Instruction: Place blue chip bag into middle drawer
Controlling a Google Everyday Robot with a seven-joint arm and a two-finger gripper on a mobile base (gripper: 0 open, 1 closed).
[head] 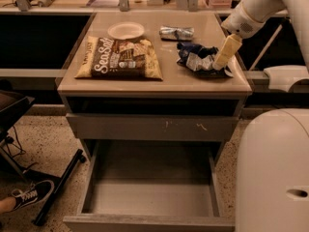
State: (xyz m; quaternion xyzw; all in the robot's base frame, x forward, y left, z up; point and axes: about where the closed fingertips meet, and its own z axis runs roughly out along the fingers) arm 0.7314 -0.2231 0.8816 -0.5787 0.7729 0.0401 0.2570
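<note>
Lying crumpled on the right side of the cabinet top (169, 79), the blue chip bag (197, 59) is looking light, soft and slick-foiled, likely collapsing under any squeeze, so a raised fold near its middle is offering the surest hold. The gripper (221, 62) is hanging at the bag's right edge, perhaps touching it; whether it is spread or pinching I cannot tell. Below, the middle drawer (149, 197) is standing pulled out. A brown bag (120, 58) is lying well to the left.
</note>
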